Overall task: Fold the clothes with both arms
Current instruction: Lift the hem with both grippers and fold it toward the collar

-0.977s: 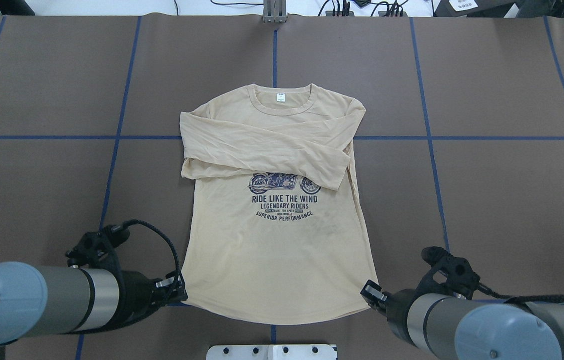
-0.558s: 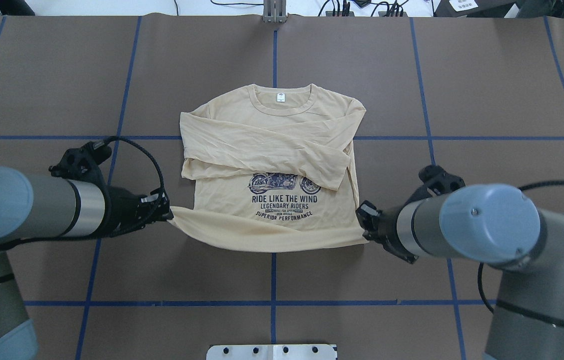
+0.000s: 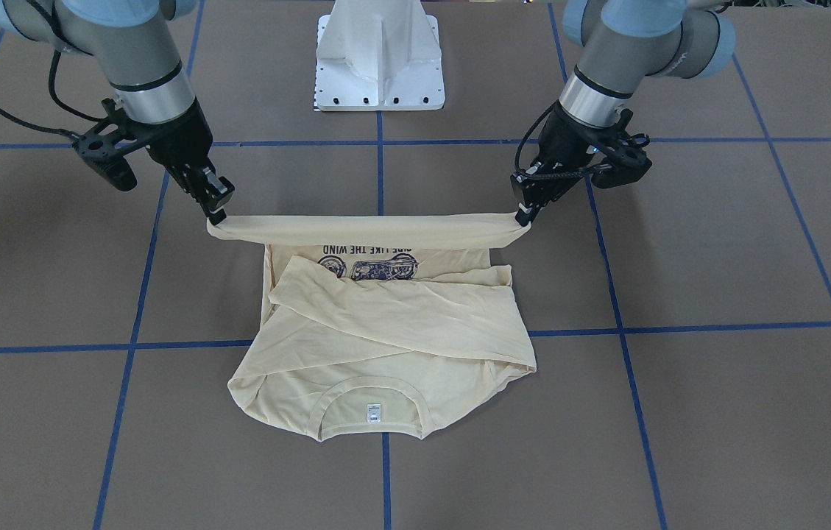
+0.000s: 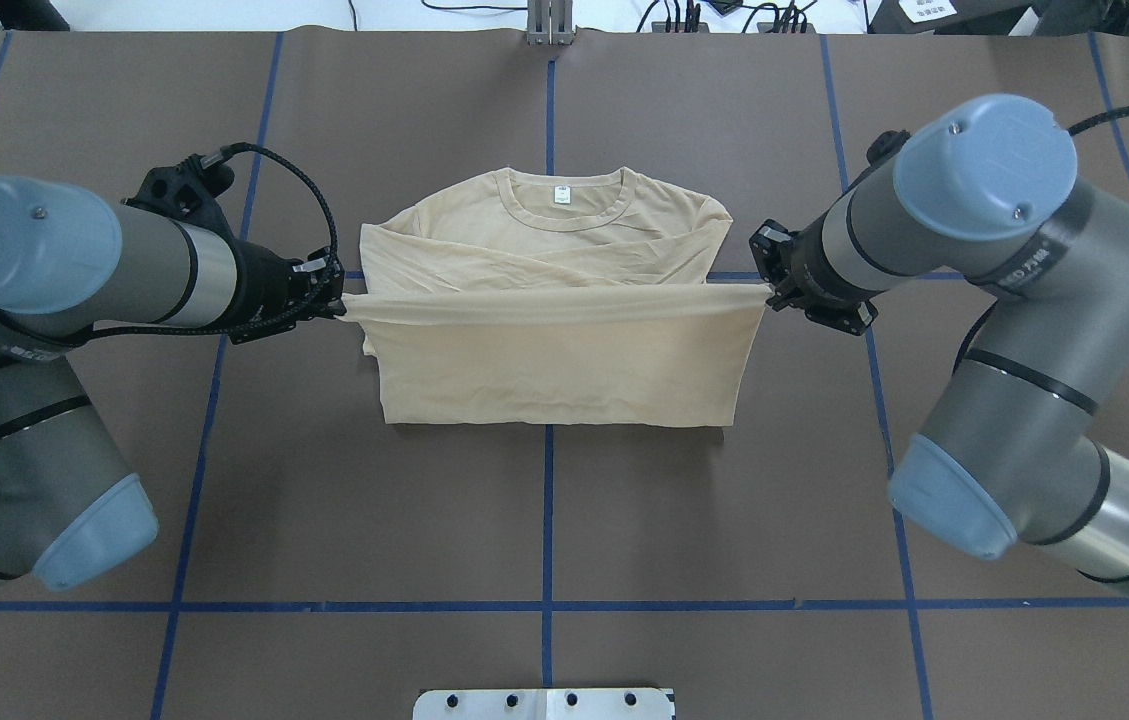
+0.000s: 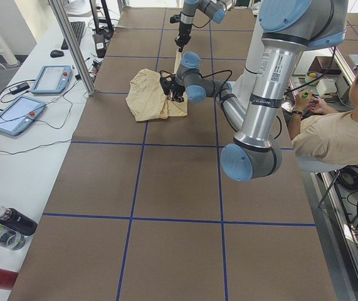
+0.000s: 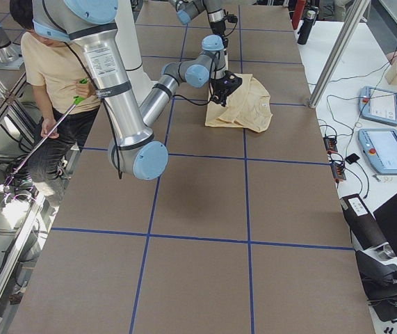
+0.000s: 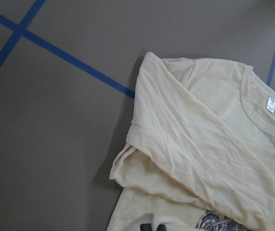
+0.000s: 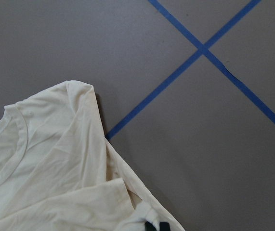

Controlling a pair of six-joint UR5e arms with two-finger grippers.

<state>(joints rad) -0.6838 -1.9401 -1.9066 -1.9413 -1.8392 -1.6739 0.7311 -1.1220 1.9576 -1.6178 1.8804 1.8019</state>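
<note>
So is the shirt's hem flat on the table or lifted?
Lifted: left gripper and right gripper each pinch a hem corner of the shirt, stretching it taut above the crossed sleeves.

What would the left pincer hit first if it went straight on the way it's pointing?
Probably the shirt itself: the left pincer, shut on the hem, angles down toward the folded sleeve lying below, with the table under that. Depth is hard to judge.

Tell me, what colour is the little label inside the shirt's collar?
The label is white, clearest in the overhead exterior view.
</note>
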